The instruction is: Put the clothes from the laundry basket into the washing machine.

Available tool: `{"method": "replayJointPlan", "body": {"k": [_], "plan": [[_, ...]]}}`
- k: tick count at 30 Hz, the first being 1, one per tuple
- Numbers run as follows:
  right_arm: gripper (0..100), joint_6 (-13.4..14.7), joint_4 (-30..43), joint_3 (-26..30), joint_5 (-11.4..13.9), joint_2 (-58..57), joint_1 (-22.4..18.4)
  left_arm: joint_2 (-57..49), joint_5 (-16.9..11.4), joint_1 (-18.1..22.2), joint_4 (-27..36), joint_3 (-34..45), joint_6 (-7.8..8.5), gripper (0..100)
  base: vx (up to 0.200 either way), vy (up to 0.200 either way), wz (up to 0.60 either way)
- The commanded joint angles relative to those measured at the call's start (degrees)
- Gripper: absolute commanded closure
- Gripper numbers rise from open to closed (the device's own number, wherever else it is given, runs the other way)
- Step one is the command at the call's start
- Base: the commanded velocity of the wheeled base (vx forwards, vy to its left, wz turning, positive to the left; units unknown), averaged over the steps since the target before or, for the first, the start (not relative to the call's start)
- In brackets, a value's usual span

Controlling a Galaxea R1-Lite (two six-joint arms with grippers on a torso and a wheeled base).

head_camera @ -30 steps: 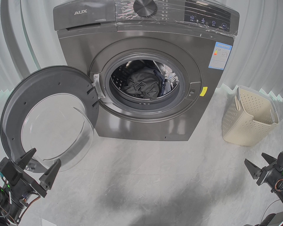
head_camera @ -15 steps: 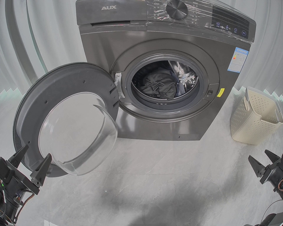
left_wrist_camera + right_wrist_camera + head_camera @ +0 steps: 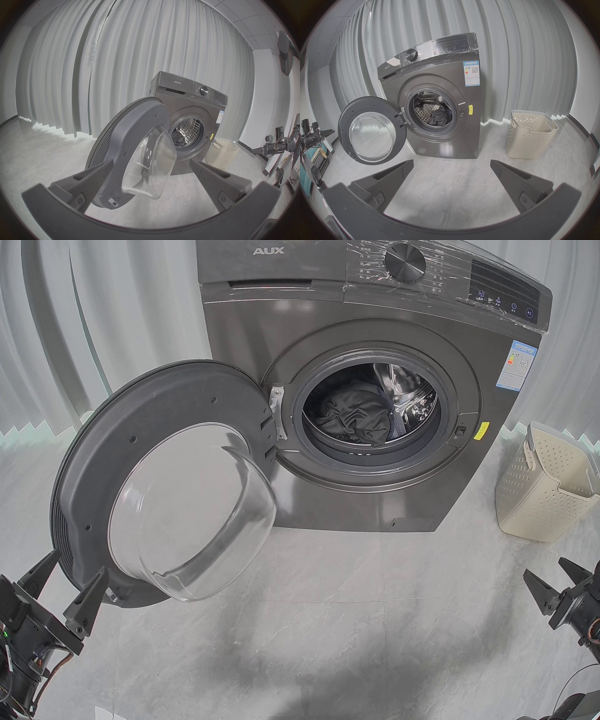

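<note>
Clothes (image 3: 356, 416): dark grey-black, crumpled in a heap, with a bluish piece at the right edge. They are located inside the drum (image 3: 409, 390) of the washing machine (image 3: 250, 334), upper centre of the head view. Door (image 3: 125, 446) is swung wide open toward frame left. Laundry basket (image 3: 544, 490), cream and perforated, is stood upright on the floor (image 3: 350, 615) at frame right, near the machine. Left gripper (image 3: 79, 560), lower left: jaws spread wide, nothing held. Right gripper (image 3: 542, 566), lower right: jaws likewise parted, nothing held.

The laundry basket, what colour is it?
Cream, with little holes; the laundry basket shows best in the right wrist view.
</note>
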Motion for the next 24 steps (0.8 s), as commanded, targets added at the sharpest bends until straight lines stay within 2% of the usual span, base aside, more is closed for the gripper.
{"method": "replayJointPlan", "body": {"k": [1, 11, 16, 17, 19, 21, 22, 23, 24], "plan": [[0, 0.0, 0.0, -0.3, 0.0, 0.7, 0.1, 0.1, 0.0, 0.0, 0.0, 0.1, -0.13, 0, 0.000, 0.000, 0.00], [0, 0.1, -0.1, -0.5, 0.1, 1.6, 0.2, -0.1, -0.1, -0.4, -0.1, 0.0, -0.13, 0, 0.000, 0.180, 0.00], [0, 0.1, -0.2, -0.9, 0.1, 2.1, 0.2, -0.6, -0.2, 0.1, -0.7, -1.6, -0.31, 0, 0.000, 0.000, 0.00], [0, 0.1, -0.1, -1.1, 0.1, 2.2, 0.2, -2.3, -0.1, 0.4, 0.1, -4.6, -0.57, 0, 0.000, 0.000, 0.00], [0, 0.2, -0.1, -1.2, 0.1, 2.2, 0.2, -2.9, 0.0, 2.2, 1.1, -7.3, -0.04, 0, 0.000, 0.000, 0.00], [0, 0.1, -0.2, -1.2, 0.1, 2.1, 0.2, -3.4, -0.1, 5.9, 3.1, -10.2, 0.84, 0, 0.000, 0.000, 0.00], [0, 0.2, -0.2, -1.2, 0.1, 2.1, 0.2, -3.9, -1.0, 9.3, 6.7, -13.7, 1.71, 0, 0.000, 0.000, 0.00], [0, 0.2, -0.2, -1.2, 0.1, 2.1, 0.3, -4.1, -1.4, 9.8, 7.6, -14.3, 1.80, 0, 0.000, 0.000, 0.00], [0, 0.2, -0.2, -1.2, 0.1, 2.0, 0.3, -5.0, -4.1, 11.3, 11.8, -17.3, 1.98, 0, 0.000, 0.000, 0.00]]}}
